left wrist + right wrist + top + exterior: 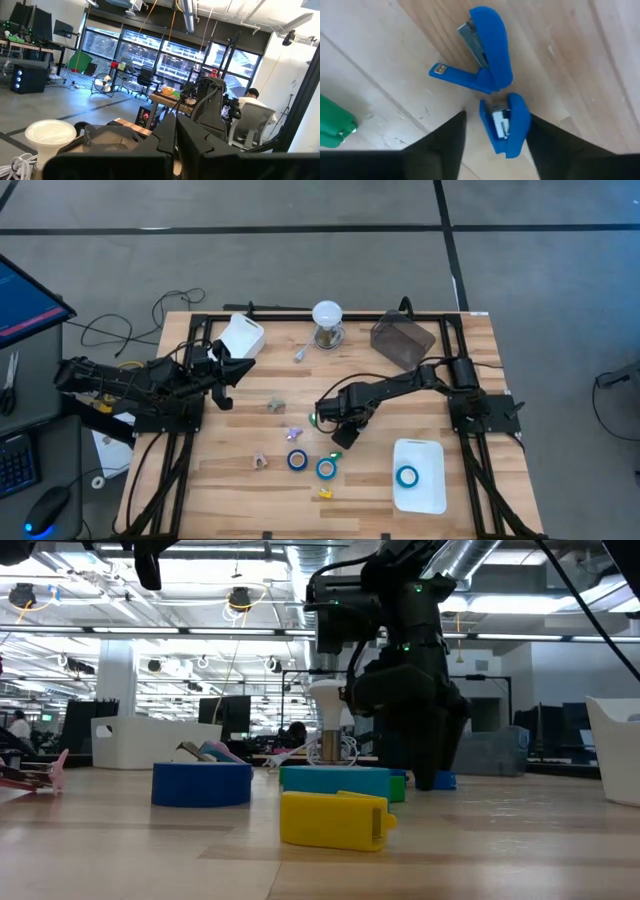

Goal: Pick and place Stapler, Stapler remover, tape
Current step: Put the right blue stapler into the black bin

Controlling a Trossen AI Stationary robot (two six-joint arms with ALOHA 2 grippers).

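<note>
Nearest the low camera lies a yellow piece (333, 820) on the wooden table (200, 470); no writing or brand can be read on anything.

Behind it stand two blue tape rolls, a dark blue one (202, 783) and a lighter one (335, 780), both ring-shaped with pale cores. From above they sit side by side at about 6 o'clock of the table's middle (297, 460) (326, 468). A third tape roll (407, 475) lies inside the white tray (432, 498) at about 4 o'clock.

The right tool (340, 426) hangs low near the table's centre, its fingers spread and not gripping anything. Its wrist camera shows a small blue stapler (505, 125) remover between the two dark fingers (442, 142), with a blue stapler (482, 50) lying open just beyond it, metal parts showing. A green piece (335, 125) lies near them.

The left tool (222, 372) waits at 9 o'clock, clenched on nothing, beside a white bin (241, 336).

A white lamp-like thing (327, 320) and a grey box (402, 338) stand at 12 o'clock.
</note>
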